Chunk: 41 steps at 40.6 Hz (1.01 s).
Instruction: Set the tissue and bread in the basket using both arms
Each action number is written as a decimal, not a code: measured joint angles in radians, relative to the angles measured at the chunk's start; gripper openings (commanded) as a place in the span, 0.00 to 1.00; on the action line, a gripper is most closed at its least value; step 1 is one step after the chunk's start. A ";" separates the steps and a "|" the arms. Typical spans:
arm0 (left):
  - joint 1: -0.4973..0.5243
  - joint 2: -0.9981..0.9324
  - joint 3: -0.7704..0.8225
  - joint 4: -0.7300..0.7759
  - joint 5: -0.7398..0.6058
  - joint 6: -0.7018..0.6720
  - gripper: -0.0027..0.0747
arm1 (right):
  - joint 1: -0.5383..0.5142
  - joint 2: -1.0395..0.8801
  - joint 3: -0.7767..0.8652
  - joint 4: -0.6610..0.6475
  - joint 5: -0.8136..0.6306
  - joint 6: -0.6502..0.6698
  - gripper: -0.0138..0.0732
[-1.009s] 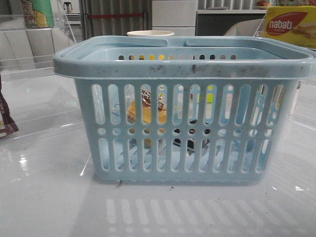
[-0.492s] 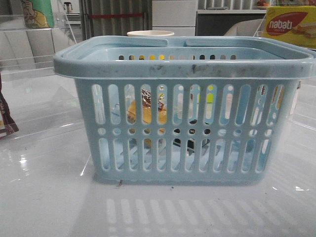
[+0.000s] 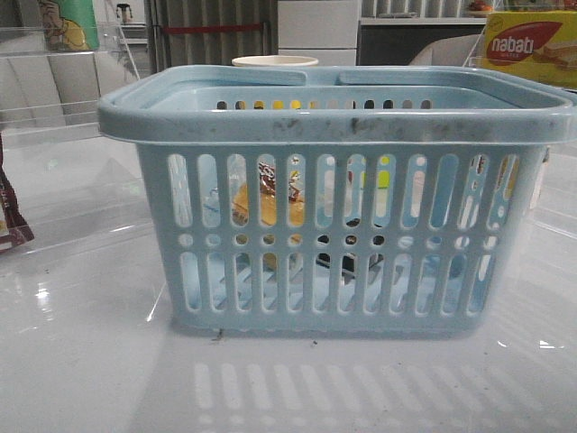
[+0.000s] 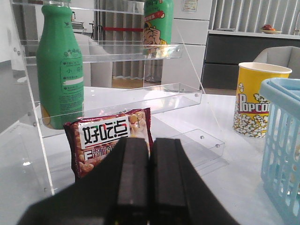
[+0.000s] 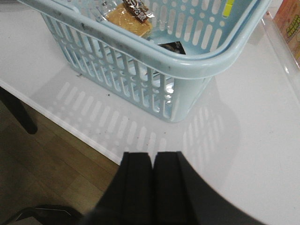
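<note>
Bread (image 3: 268,206) and tissue (image 3: 350,262) lie unmoved inside the basket (image 3: 334,122), mid-frame; left gripper (image 4: 149,176) and right gripper (image 5: 152,180) are closed, empty, so the task looks done.

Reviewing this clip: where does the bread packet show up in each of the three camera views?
Front view: the bread shows through the slots of the basket, left of middle, inside it.
Left wrist view: the bread is not visible; only the basket's edge shows, beside the popcorn cup.
Right wrist view: the bread lies inside the basket, with the dark tissue packet close by it.
Shared landmark: the light-blue basket.
</note>
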 measured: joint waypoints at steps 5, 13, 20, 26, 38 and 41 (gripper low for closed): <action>0.000 0.000 0.000 0.000 0.000 0.000 0.15 | 0.000 -0.013 0.008 0.000 -0.005 0.000 0.22; 0.000 0.000 0.000 0.000 0.000 0.000 0.15 | -0.102 -0.128 0.133 0.000 -0.196 0.000 0.22; 0.000 0.000 0.000 0.000 0.000 0.000 0.15 | -0.289 -0.292 0.360 0.000 -0.482 0.000 0.22; 0.000 0.000 0.000 0.000 0.000 0.000 0.15 | -0.437 -0.405 0.539 0.002 -0.644 0.000 0.22; 0.000 0.000 0.000 0.000 -0.002 0.000 0.15 | -0.525 -0.418 0.663 0.010 -0.794 0.000 0.22; 0.000 0.000 0.000 0.000 -0.002 0.000 0.15 | -0.525 -0.418 0.663 0.010 -0.796 0.000 0.22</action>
